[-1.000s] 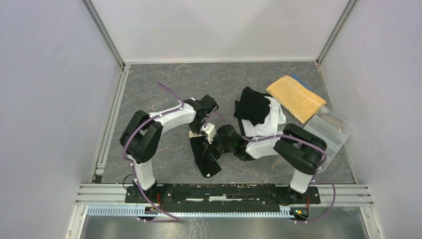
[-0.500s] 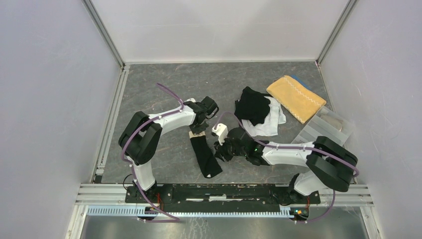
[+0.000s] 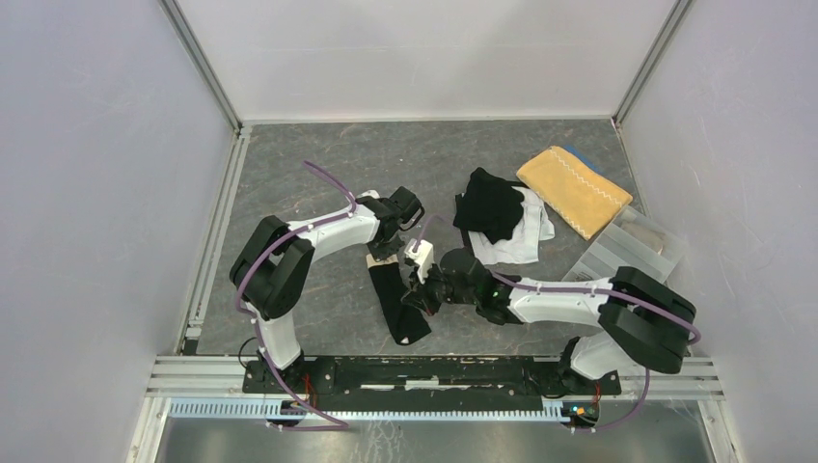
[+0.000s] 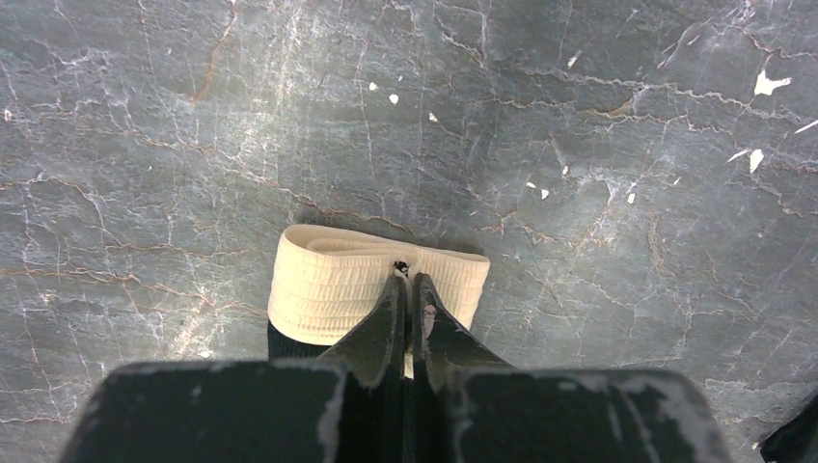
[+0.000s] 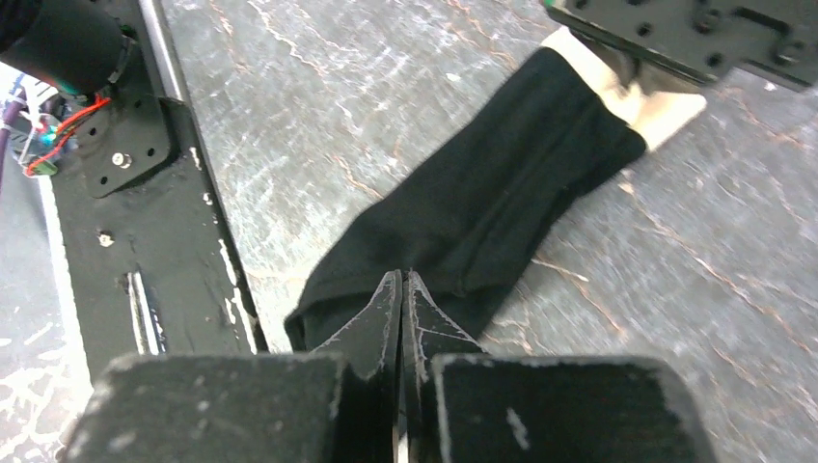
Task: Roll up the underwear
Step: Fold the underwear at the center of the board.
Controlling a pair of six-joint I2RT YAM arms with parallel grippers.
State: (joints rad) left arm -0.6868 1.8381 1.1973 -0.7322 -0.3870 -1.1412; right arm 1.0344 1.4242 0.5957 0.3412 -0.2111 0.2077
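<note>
On the grey stone table (image 3: 318,164), the black underwear (image 3: 397,307) is stretched long, its beige waistband (image 4: 328,280) pinched by the closed left gripper (image 4: 407,280). The right gripper (image 5: 401,280), partly open and drawn aside a moment ago, is now closed over the cloth's edge, though no grip can be confirmed. Rolling is judged about to begin.

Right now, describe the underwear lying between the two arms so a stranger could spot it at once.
On the grey table, look near the middle, just ahead of the black base rail. There lies the black underwear, folded into a long narrow strip. Unlike the heaped black and white pile farther back, it lies apart with a beige waistband at its far end.
</note>
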